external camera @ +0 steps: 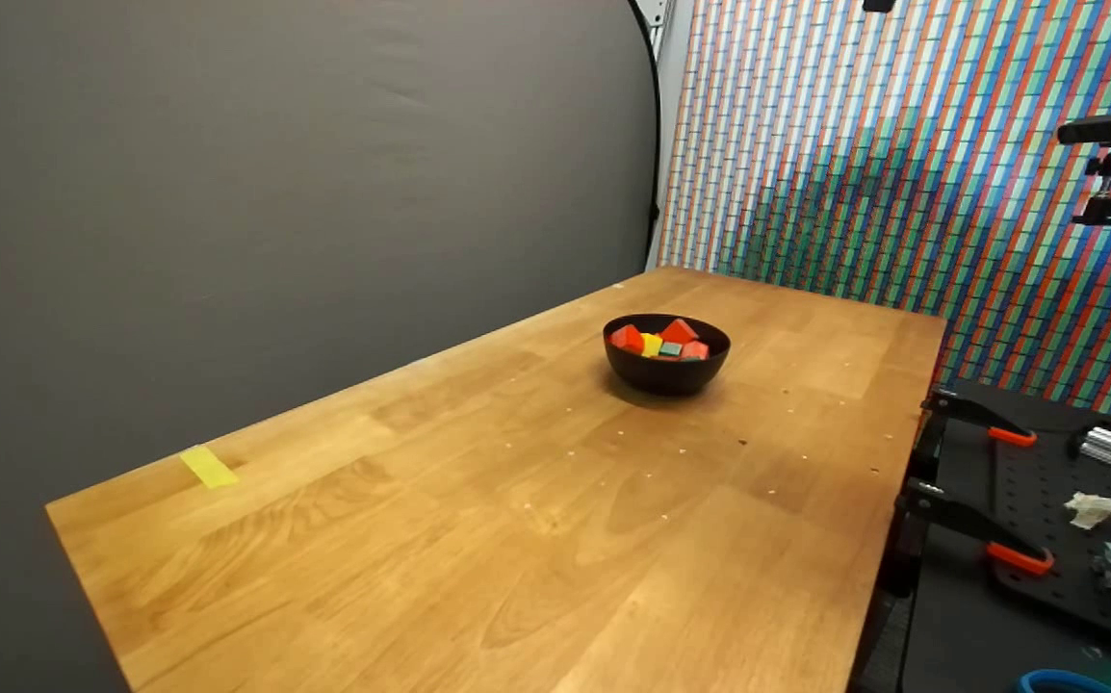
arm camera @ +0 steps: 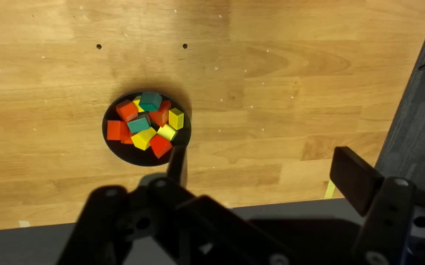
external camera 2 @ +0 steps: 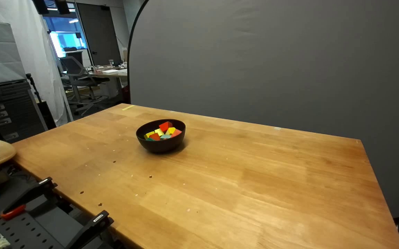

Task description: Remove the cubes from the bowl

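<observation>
Cubes (arm camera: pixel 139 125) lie loose in the bowl (external camera 2: pixel 161 147), several tilted against one another; its wall retains the heap. The bowl stands upright on the table (external camera: pixel 517 539), set in from the edges, presumably to leave room for unloading. My claw (arm camera: pixel 262 165) hangs well apart from the bowl, jaws spread with nothing between them: a setting suited, I judge, to straddling one cube. Upper cubes should go first; they likely pin others.

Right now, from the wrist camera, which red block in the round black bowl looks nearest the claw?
The lowest red block in the wrist view; other red blocks appear higher.
</observation>
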Controlling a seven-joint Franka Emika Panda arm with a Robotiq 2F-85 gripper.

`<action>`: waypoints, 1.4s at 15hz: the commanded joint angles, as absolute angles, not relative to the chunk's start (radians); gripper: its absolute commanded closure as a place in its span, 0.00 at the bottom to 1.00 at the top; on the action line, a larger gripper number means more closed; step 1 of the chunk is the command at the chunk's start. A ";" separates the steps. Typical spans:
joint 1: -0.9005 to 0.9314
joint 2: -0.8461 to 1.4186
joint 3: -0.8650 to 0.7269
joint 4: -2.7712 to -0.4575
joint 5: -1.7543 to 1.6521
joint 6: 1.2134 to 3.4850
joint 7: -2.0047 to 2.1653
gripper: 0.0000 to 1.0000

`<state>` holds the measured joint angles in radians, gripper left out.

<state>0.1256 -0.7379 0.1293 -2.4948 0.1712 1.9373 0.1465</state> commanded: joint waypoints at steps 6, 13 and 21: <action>-0.020 -0.279 0.177 -2.331 -0.007 2.345 0.281 0.00; -0.002 -0.139 0.141 -2.332 -0.111 2.354 0.362 0.00; -0.002 -0.011 0.120 -2.354 -0.085 2.461 0.485 0.00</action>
<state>-0.0111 -0.0979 0.1455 -2.3521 -0.0919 2.3746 0.4339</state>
